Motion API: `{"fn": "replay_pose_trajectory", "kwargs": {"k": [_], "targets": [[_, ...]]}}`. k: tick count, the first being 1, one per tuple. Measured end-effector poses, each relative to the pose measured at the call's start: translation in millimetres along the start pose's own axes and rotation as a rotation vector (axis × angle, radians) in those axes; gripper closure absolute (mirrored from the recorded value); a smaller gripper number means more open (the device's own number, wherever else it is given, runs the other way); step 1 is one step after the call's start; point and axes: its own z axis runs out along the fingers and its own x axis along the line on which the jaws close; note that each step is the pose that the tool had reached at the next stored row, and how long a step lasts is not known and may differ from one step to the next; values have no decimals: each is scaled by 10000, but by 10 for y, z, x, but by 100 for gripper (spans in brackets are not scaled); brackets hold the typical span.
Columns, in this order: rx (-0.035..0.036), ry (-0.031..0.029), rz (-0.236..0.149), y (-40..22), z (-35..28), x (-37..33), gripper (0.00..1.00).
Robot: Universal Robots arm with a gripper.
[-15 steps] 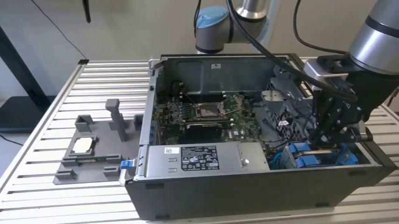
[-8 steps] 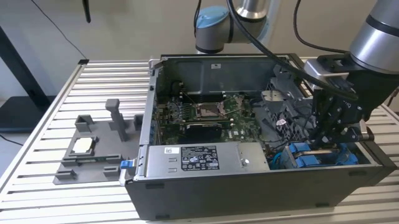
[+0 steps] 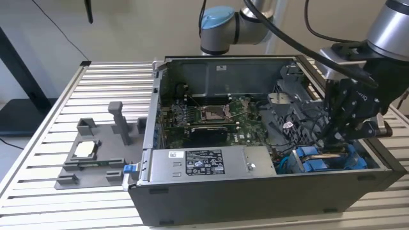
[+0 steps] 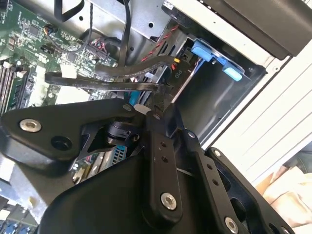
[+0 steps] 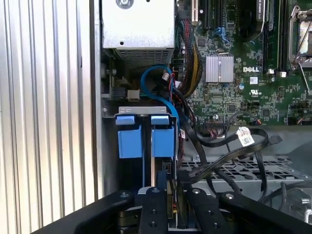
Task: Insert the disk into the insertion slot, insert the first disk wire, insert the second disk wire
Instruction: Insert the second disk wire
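My gripper (image 3: pixel 334 138) reaches down into the open computer case at the exterior view's right, just behind the insertion slot (image 3: pixel 323 160) with its bright blue tabs. In the first wrist view the blue tabs (image 5: pixel 146 137) stand side by side straight ahead of the gripper (image 5: pixel 171 207). The disk's grey body is mostly hidden; only a metal edge shows between the blue plastic in the slot. The narrow gap between the fingers holds a dark connector with a yellow streak. In the second wrist view the gripper (image 4: pixel 163 100) ends at a black wire connector (image 4: pixel 177 73) pointing at the blue-tabbed bay (image 4: pixel 210 52). A flat black cable (image 4: pixel 107 84) crosses beside it.
A grey metal box with a sticker (image 3: pixel 198 165) fills the case's front. The green board with the square socket (image 3: pixel 213 113) lies behind it. Loose black cables (image 5: pixel 229 146) hang beside the bay. A grey fixture (image 3: pixel 96 153) sits on the slatted table (image 3: pixel 57 110).
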Motion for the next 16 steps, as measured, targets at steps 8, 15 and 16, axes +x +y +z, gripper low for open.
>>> {"fn": "replay_pose_trajectory", "kwargs": {"k": [8,15,16], "targets": [[0,-1,-1,1,-109,-2,76],[11,0,-1,3,-122,-3,76],[11,0,-1,3,-122,-3,76]]}}
